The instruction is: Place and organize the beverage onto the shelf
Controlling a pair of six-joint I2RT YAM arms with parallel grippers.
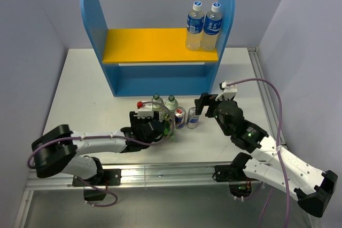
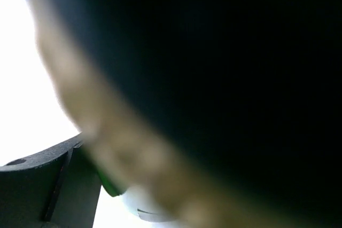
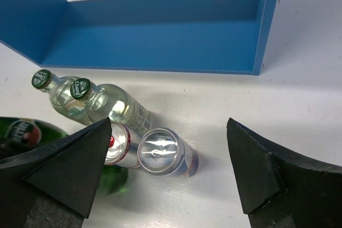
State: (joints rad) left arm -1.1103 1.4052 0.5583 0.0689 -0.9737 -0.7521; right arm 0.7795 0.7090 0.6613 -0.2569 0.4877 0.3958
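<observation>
- Right gripper (image 3: 170,127) is held wide open and empty, near two silver-and-blue cans (image 1: 193,117).
- Left gripper (image 1: 156,125) is set against a dark green bottle (image 1: 169,126); whether it is clenched cannot be told.
- Two short clear bottles (image 1: 157,102) are stood mid-table (image 1: 80,89), before the shelf (image 1: 93,20) at the far edge.

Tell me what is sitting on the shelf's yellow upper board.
Two tall clear bottles with blue labels and caps stand side by side at its right end. The rest of the yellow board is bare. The strip behind them is covered.
</observation>
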